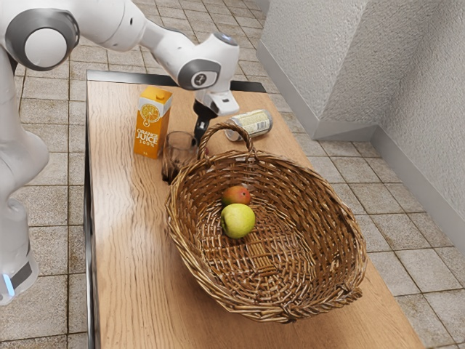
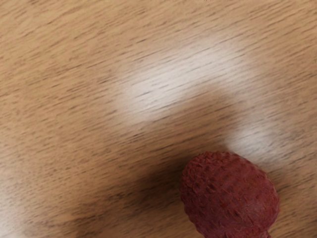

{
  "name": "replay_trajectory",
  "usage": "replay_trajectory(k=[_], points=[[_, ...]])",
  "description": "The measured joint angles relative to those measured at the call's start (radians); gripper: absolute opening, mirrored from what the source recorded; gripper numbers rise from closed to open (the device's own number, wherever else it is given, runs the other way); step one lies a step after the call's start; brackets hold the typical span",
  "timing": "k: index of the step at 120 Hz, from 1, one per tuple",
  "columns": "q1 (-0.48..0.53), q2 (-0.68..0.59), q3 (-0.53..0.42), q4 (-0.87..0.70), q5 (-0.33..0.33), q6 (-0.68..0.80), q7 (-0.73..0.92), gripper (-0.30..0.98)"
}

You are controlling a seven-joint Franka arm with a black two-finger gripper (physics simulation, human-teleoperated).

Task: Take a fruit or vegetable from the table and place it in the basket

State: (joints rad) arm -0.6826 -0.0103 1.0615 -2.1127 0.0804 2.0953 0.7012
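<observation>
Your gripper [image 1: 202,131] is near the wicker basket [image 1: 183,236], close to a lychee [image 2: 229,196]. Open or closed: you cannot tell.

Exterior view: looking steeply down from high beside the arm [image 1: 112,25], along the table [image 1: 120,254], with the basket [image 1: 330,196] near and the hand [image 1: 200,136] farther off. Wrist view: facing down from the hand, very close to wood grain and a bumpy red fruit [image 2: 230,196]. Shared by both: far tabletop around the hand.
</observation>
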Motion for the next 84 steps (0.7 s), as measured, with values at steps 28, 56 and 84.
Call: replay_trajectory(k=[28, 56, 84], points=[[-0.025, 0.000, 0.000, 0.000, 0.003, 0.000, 0.000, 0.69], [-0.049, 0.000, 0.000, 0.000, 0.004, 0.000, 0.000, 0.69], [-0.062, 0.000, 0.000, 0.000, 0.004, 0.000, 0.000, 0.69]])
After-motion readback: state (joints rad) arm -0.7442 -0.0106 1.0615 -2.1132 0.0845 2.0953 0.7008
